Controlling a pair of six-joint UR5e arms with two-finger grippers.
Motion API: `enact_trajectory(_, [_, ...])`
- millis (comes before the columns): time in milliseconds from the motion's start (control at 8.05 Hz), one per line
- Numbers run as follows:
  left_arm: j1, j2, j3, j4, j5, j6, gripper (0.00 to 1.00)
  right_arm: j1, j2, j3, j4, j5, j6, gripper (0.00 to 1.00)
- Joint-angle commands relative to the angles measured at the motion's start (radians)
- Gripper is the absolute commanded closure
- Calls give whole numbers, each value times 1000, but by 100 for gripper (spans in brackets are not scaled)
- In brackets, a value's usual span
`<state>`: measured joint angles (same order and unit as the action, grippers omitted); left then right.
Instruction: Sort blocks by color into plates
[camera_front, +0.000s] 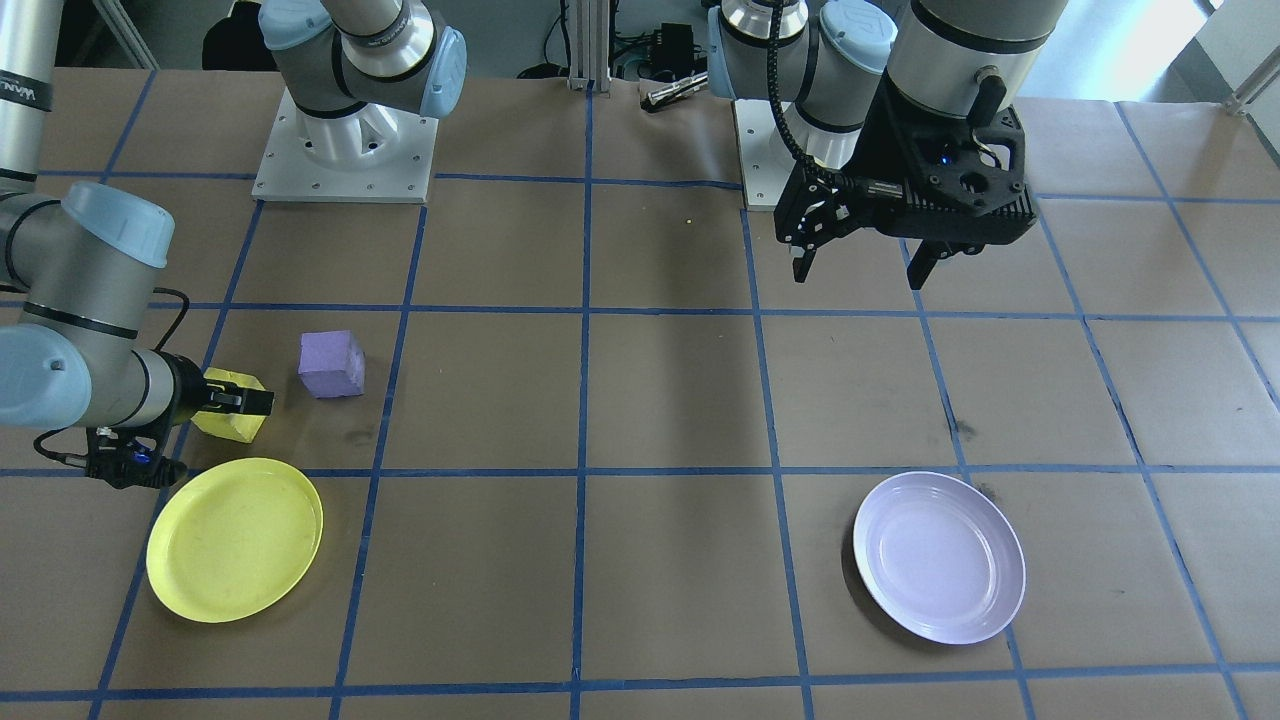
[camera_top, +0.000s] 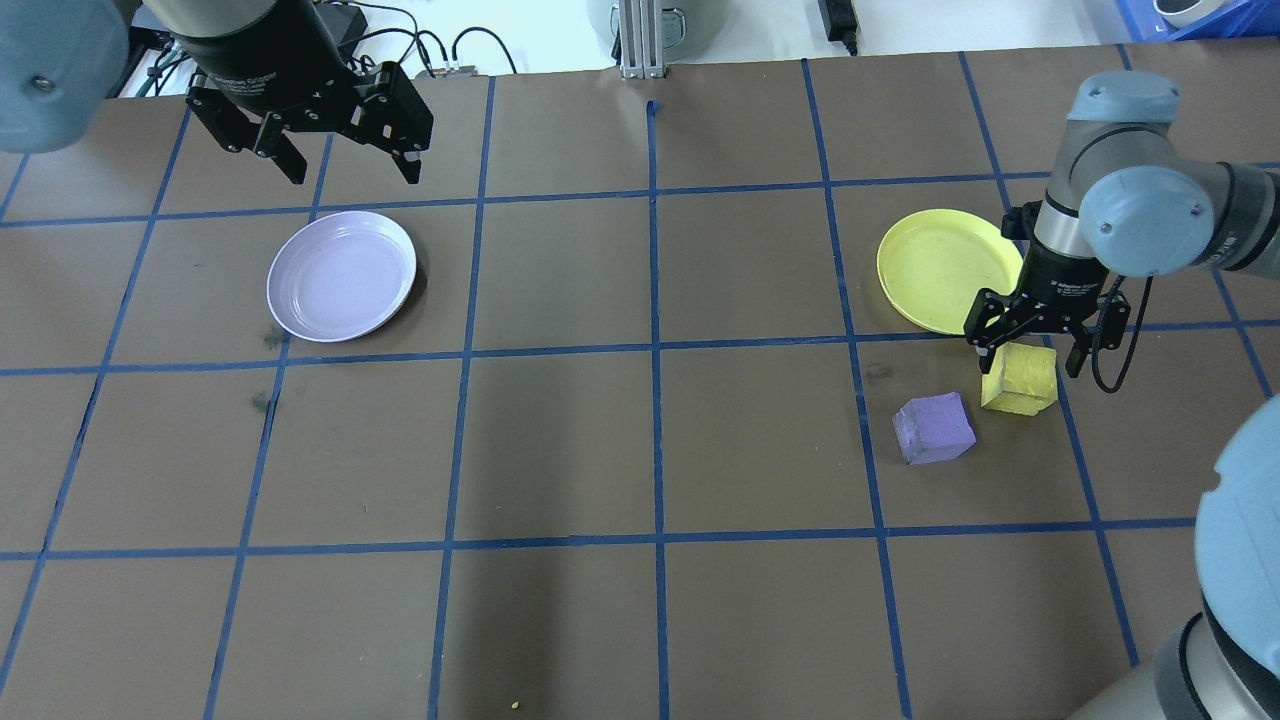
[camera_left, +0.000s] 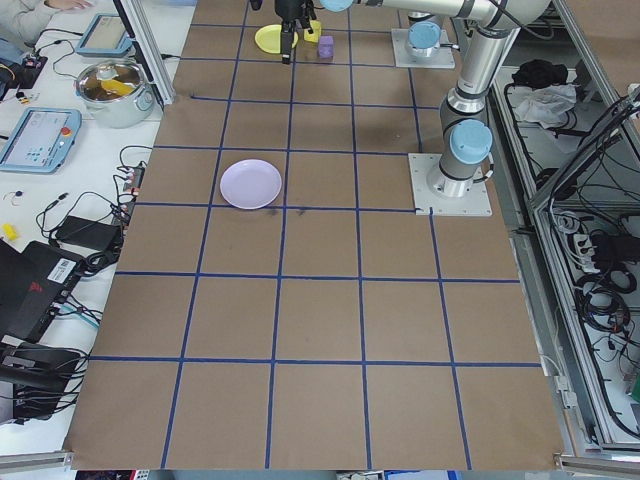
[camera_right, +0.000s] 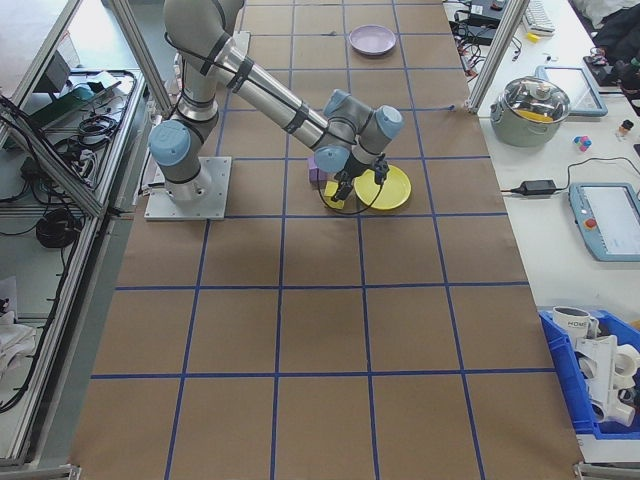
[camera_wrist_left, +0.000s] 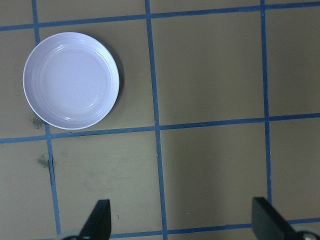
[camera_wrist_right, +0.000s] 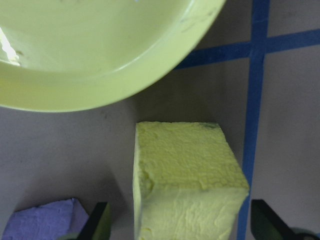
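- Two small cubes with a rough, crumbly, foam-like surface sit on the table: one yellow block (camera_top: 1019, 380) and one purple block (camera_top: 933, 428). They lie just beside each other without touching, on the robot's right side of the table.
- Two round, shallow plates of smooth, glossy plastic, equal in size: a yellow plate (camera_top: 945, 270) close to the blocks, and a lavender plate (camera_top: 341, 274) well apart on the robot's left side. Both plates hold nothing.
- Two grey metal robot arms with pale blue joint caps, each ending in a black two-finger gripper.
- The right gripper (camera_top: 1028, 350) is lowered over the yellow block, fingers spread apart on either side of it. In the right wrist view there is a gap between each finger and the block's sides.
- The left gripper (camera_top: 348, 165) hangs above the table near the lavender plate, fingers spread wide and holding nothing.
- The table (camera_top: 640, 450) is covered in matte brown paper, divided into large squares by blue tape lines, with a few dark smudges near the lavender plate.
- Beside the table are benches with cables, tablets, a lidded metal pot (camera_right: 531, 105) and a blue bin (camera_right: 600, 385).
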<state>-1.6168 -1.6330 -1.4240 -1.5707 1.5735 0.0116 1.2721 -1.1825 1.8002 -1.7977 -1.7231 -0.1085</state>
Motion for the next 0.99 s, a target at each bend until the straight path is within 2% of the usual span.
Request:
enact_trajectory(0, [0, -5, 1, 37, 3, 4, 0, 0, 35, 1, -6, -1, -19, 40])
enact_trajectory(124, [0, -4, 1, 37, 5, 2, 0, -2, 34, -1, -5, -1, -20, 99])
enact_trajectory(373, [0, -2, -1, 32, 8, 4, 0, -2, 21, -16, 4, 2, -17, 100])
enact_trajectory(621, [0, -2, -1, 31, 8, 4, 0, 3, -75, -19, 7, 16, -20, 100])
enact_trajectory(870, [0, -2, -4, 32, 10, 2, 0, 18, -83, -79, -3, 43, -43, 100])
